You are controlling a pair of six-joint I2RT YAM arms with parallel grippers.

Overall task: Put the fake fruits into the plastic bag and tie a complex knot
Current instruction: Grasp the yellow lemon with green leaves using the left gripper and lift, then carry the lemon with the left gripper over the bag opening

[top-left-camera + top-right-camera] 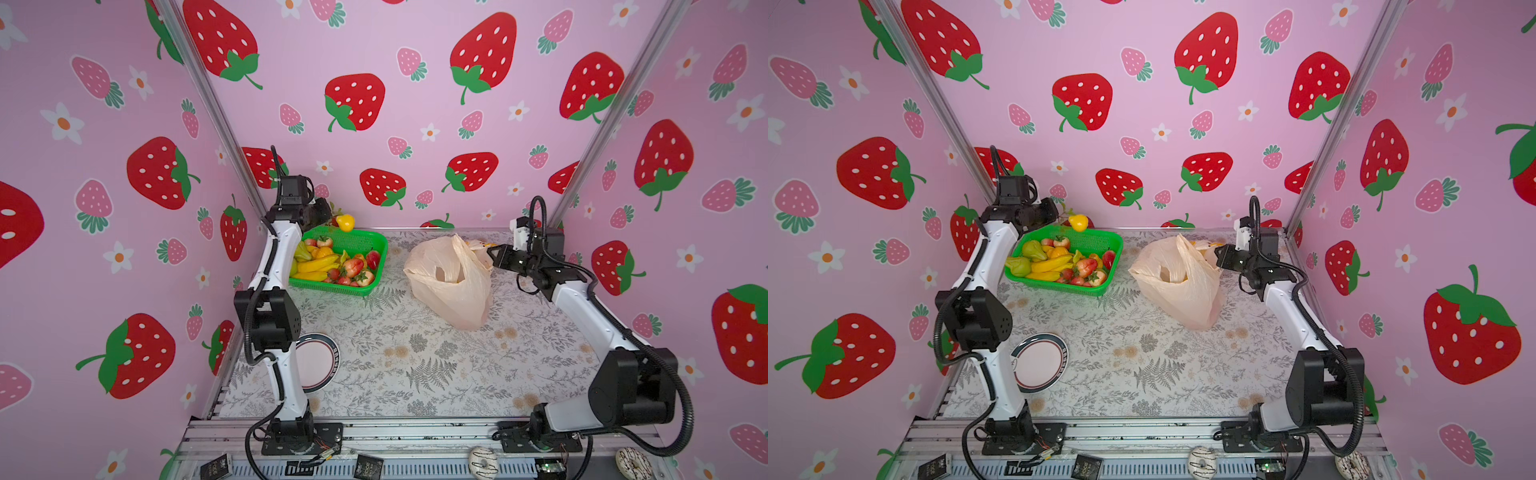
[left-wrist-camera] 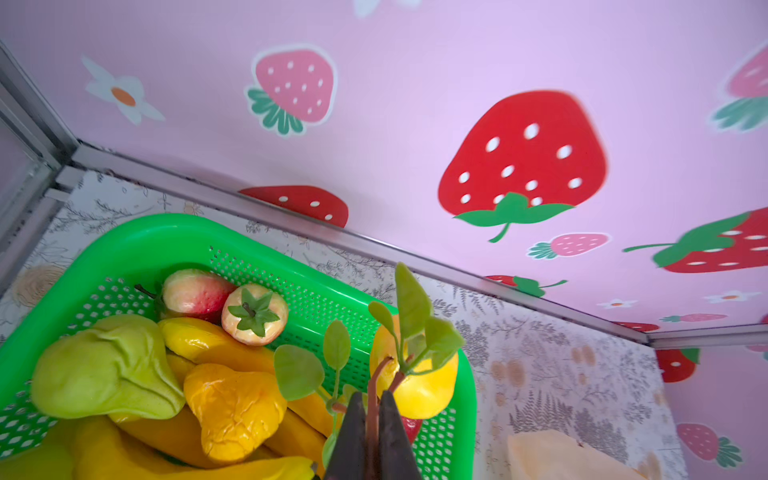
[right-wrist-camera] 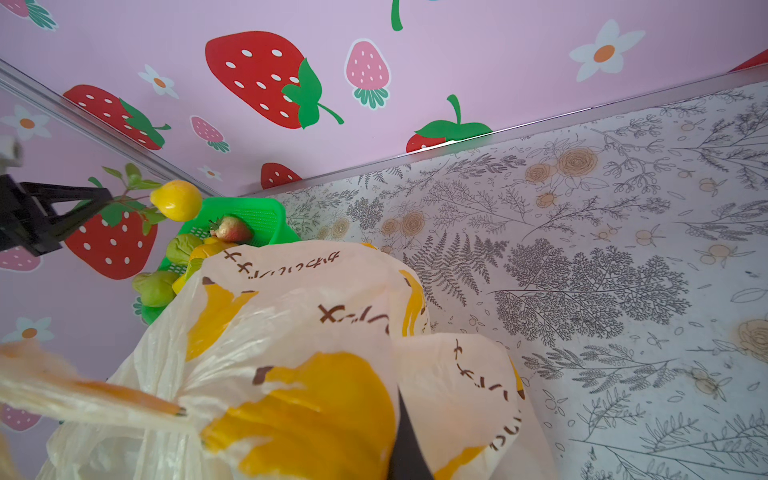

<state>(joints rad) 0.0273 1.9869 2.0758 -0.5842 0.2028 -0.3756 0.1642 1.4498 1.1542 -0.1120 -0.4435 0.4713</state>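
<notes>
My left gripper [image 2: 372,395] is shut on the brown stem of a yellow leafy fake fruit [image 2: 419,386], which hangs above the far edge of the green mesh basket [image 1: 332,289]. In both top views that fruit [image 1: 345,222] [image 1: 1078,222] is just off the gripper [image 1: 330,214]. The other fake fruits, among them bananas [image 1: 318,264], green pears [image 1: 1019,266] and red-pink apples [image 1: 353,266], lie in the basket. The peach plastic bag [image 1: 453,286] [image 1: 1183,286] stands to the right. My right gripper [image 1: 492,254] is shut on its upper right edge, and the bag film [image 3: 311,332] hides most of one dark finger [image 3: 405,449]. No knot is in view.
A round plate [image 1: 316,361] lies at the near left beside the left arm. Two toy doughnuts [image 1: 482,461] [image 1: 631,463] sit on the front rail. Pink strawberry walls close in the floral table [image 1: 415,365] on three sides.
</notes>
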